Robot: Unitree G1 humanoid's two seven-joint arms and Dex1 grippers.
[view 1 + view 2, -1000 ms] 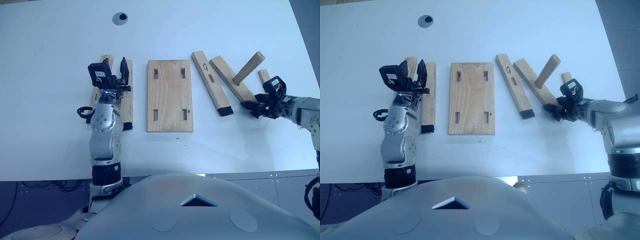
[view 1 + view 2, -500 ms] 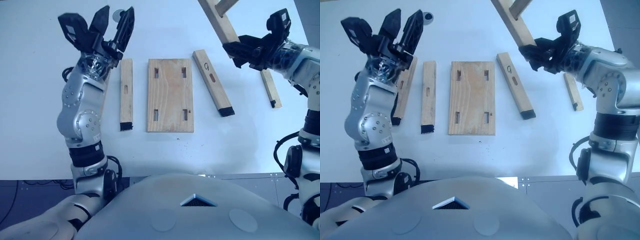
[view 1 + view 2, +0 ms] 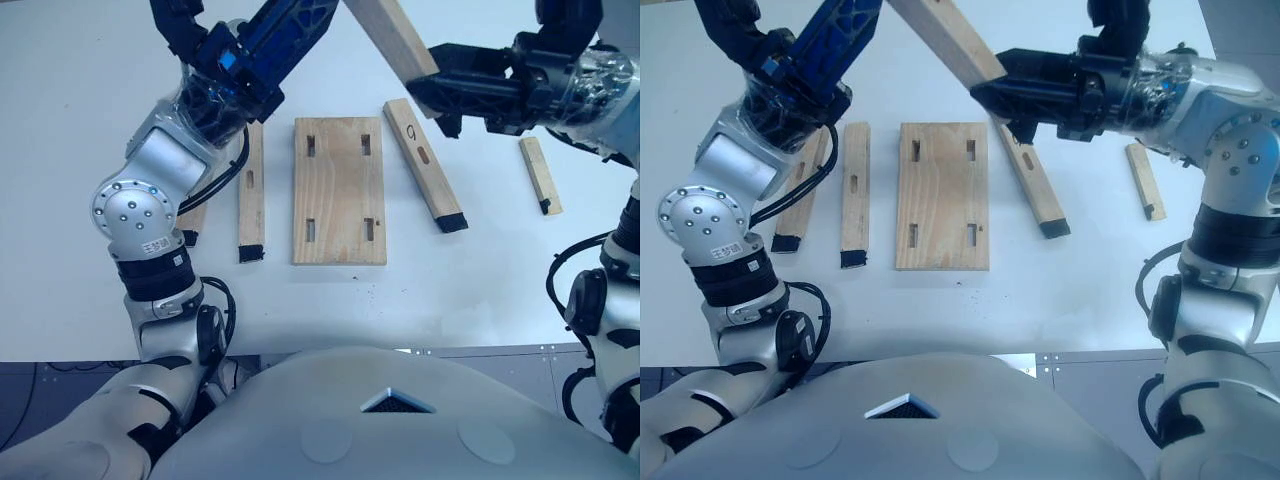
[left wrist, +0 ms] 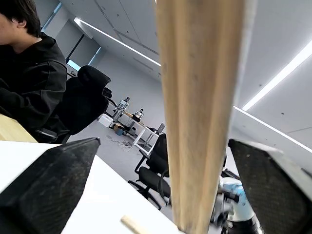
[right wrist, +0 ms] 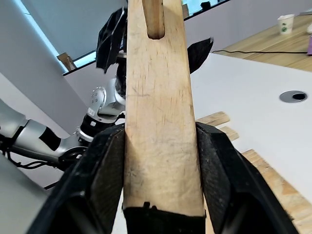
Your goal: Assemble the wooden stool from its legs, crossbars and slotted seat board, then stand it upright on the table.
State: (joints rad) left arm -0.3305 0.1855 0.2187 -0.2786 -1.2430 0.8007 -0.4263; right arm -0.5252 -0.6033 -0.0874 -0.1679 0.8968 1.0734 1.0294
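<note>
Both now raised toward 12 o'clock, right gripper (image 5: pixel 161 146) clamps the leg (image 3: pixel 390 35); left gripper (image 4: pixel 161 185), wide around it, should close squarely.

We see the held leg (image 3: pixel 395 40) cut off by the top edge above the seat board (image 3: pixel 340 190); left of that board, the left arm (image 3: pixel 160 170) hides most of the outermost leg (image 3: pixel 190 225).

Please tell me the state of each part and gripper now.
Raised leg: in the air, crossbar in its slot.
Right gripper: shut on raised leg.
Left gripper: open around raised leg.
Seat board: flat on table, slots empty.
Leg right of board: lying flat.
Loose crossbar: lying flat.
</note>
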